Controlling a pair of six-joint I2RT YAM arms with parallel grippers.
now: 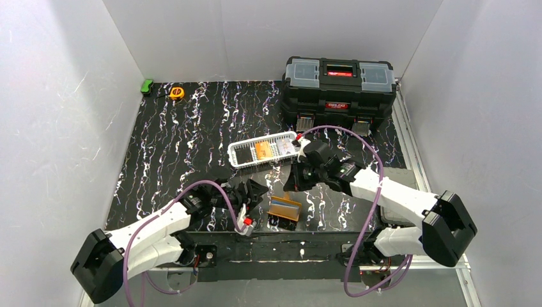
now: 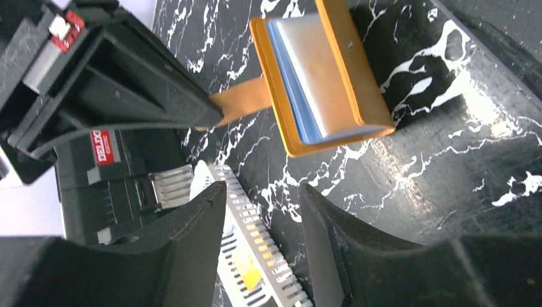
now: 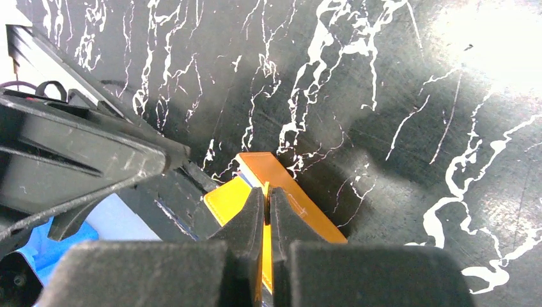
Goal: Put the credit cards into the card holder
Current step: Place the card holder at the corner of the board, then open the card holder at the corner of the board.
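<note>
The orange card holder (image 1: 284, 208) hangs half open just above the black marbled table near the front edge, its grey-blue pockets (image 2: 313, 77) showing. My right gripper (image 1: 291, 184) is shut on its thin orange snap tab (image 2: 240, 102), pinched between the fingertips (image 3: 252, 211) in the right wrist view. My left gripper (image 1: 257, 190) is open and empty just left of the holder, jaws apart (image 2: 262, 214). An orange credit card (image 1: 261, 149) lies in the white slotted basket (image 1: 238, 162) with other cards beside it; it shows through the slots (image 2: 252, 268).
A black toolbox (image 1: 337, 89) stands at the back right, just behind the basket. A yellow tape measure (image 1: 176, 93) and a green object (image 1: 147, 86) sit at the back left corner. White walls enclose the table on three sides.
</note>
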